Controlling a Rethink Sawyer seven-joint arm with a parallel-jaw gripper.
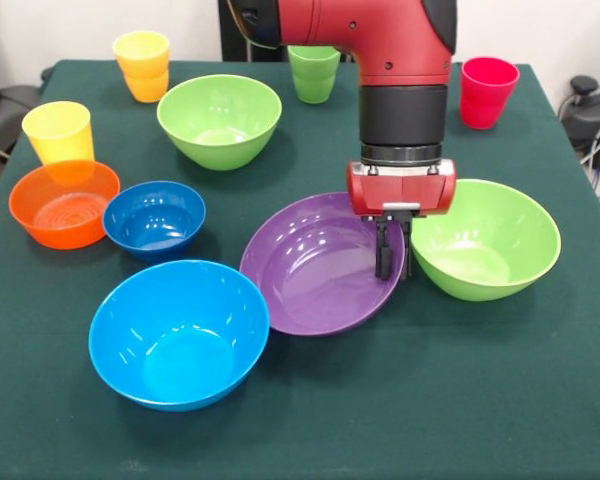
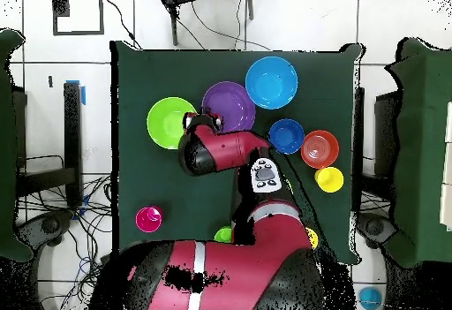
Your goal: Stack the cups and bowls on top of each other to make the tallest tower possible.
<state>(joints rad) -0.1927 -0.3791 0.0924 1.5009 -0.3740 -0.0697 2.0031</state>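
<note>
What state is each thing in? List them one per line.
Gripper: lowered at the purple bowl's rim, fingers near together, grip unclear.
Purple bowl: upright, empty.
Large blue bowl: upright, empty.
Green bowl beside gripper: upright, empty.
Orange bowl: upright, empty.
Red cup: upright, alone.

A dark green cloth-covered table stands on a white tiled floor. Black cables trail across the floor beside the table.
</note>
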